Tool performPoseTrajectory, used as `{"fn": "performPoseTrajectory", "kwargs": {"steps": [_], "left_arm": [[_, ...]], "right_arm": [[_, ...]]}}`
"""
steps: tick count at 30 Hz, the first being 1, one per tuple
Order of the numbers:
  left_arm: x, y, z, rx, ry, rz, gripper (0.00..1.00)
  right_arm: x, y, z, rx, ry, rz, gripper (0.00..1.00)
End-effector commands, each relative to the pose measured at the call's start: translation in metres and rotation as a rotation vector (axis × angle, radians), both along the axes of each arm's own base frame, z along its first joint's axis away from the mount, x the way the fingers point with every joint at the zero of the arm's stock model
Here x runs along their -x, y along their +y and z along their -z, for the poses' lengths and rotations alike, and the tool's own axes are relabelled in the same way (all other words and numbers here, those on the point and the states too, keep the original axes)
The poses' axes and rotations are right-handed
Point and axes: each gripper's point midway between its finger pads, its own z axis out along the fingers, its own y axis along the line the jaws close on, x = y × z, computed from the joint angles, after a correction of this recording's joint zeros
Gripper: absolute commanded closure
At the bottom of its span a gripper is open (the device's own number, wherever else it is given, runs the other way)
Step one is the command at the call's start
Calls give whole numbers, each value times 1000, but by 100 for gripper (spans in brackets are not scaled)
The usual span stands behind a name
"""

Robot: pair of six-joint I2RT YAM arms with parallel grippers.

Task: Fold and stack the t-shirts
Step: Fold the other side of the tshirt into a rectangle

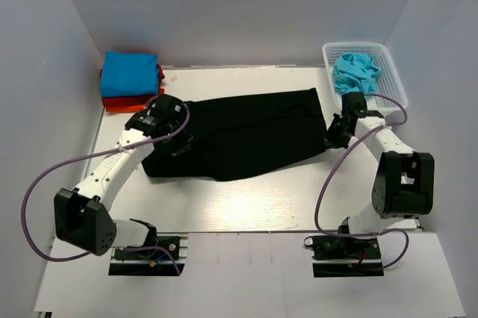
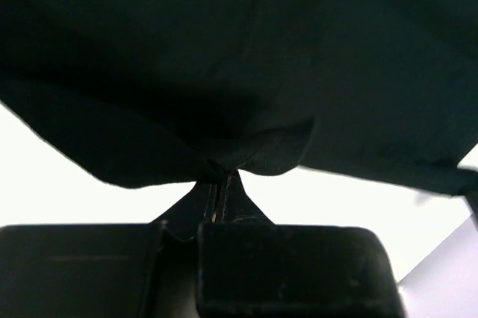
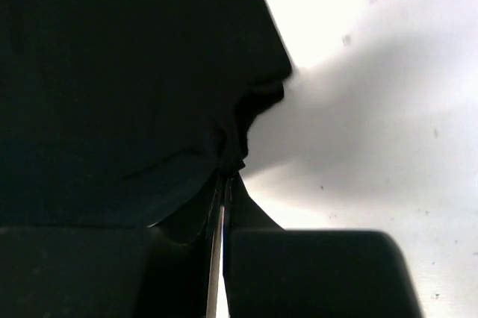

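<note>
Both grippers were pinched shut on the black t-shirt [image 1: 246, 135], left gripper [image 1: 178, 141] on its left edge and right gripper [image 1: 334, 137] on its right, the cloth partly lifted off the table between them. It looked mid-fold; the next move likely needed both arms to lift and carry evenly. The folded stack [image 1: 129, 73] sat at the far left.

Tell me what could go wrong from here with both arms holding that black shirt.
The left end effector and right end effector each hold the black shirt only by a small edge tuck, so it may slip free. The shirt is slanted and uneven at its left end, so a fold could come out crooked. The left arm works close to the folded stack and might nudge it.
</note>
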Motion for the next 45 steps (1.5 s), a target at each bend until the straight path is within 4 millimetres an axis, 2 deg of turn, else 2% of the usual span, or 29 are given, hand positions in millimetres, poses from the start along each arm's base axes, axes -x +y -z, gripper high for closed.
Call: {"fn": "performPoseTrajectory", "kwargs": {"steps": [1, 3, 6, 8, 11, 12, 14, 16, 19, 20, 22, 23, 25, 27, 28, 30, 31, 32, 33, 34, 35, 36, 37, 38, 40, 41, 42, 44, 45], "left_arm": [[-48, 23, -26, -64, -154, -43, 100], [-69, 28, -40, -71, -212, -51, 100], [-95, 42, -44, -106, -244, -54, 100], [-107, 49, -47, -118, -265, -60, 100], [-123, 54, -56, -114, -323, -61, 100], [-127, 59, -58, -123, -338, -60, 100], [-136, 62, -65, -127, -382, -60, 100], [-145, 64, -72, -131, -427, -38, 100], [-157, 69, -69, -150, -449, -14, 100], [-161, 71, -66, -155, -452, 4, 100], [-170, 72, -61, -164, -461, 24, 100], [-174, 75, -58, -166, -464, 30, 100], [-184, 74, -50, -166, -465, 64, 100], [-199, 73, -52, -160, -495, 87, 100], [-207, 77, -39, -163, -470, 80, 100], [-223, 81, -40, -165, -487, 67, 100], [-229, 86, -36, -176, -480, 67, 100], [-235, 86, -33, -183, -476, 76, 96], [-248, 91, -23, -194, -455, 78, 59], [-253, 96, -18, -196, -429, 72, 22], [-262, 95, -30, -202, -424, 95, 0], [-268, 94, -11, -201, -374, 101, 0], [-273, 99, -12, -203, -371, 92, 0], [-283, 101, -23, -222, -402, 98, 0], [-288, 100, -29, -222, -420, 110, 0], [-288, 98, -32, -214, -422, 116, 0], [-287, 96, -37, -203, -433, 123, 0], [-276, 88, -43, -173, -447, 159, 0], [-272, 80, -45, -164, -456, 176, 0]], "right_arm": [[-19, 1, -17, 0, -2, -27, 100], [-22, 1, -16, 3, 18, -30, 100], [-44, 2, -31, 13, -22, -46, 100], [-51, 1, -30, 29, -16, -66, 100], [-70, -4, -42, 68, -39, -67, 100], [-83, -6, -56, 83, -79, -70, 100], [-87, -5, -54, 97, -62, -98, 100], [-101, -5, -60, 98, -77, -102, 100], [-115, 3, -60, 79, -91, -144, 100], [-125, 4, -70, 87, -124, -157, 100], [-131, 6, -62, 88, -106, -165, 100], [-145, 8, -72, 85, -136, -162, 100], [-153, 4, -64, 108, -121, -149, 100], [-166, 4, -63, 106, -120, -146, 100], [-169, 4, -55, 105, -103, -143, 100], [-183, 8, -62, 93, -134, -151, 100], [-193, 11, -53, 84, -125, -156, 98], [-201, 18, -62, 54, -152, -173, 94], [-202, 19, -59, 46, -141, -177, 73], [-205, 17, -46, 51, -115, -173, 61], [-211, 18, -55, 60, -136, -187, 57], [-211, 19, -55, 61, -136, -195, 50], [-209, 25, -58, 53, -146, -232, 47], [-210, 28, -65, 60, -175, -243, 46], [-206, 36, -70, 73, -197, -272, 42], [-203, 36, -78, 73, -228, -275, 40], [-200, 42, -80, 70, -234, -290, 34], [-191, 54, -85, 51, -255, -335, 34], [-187, 60, -84, 43, -252, -351, 21]]}}
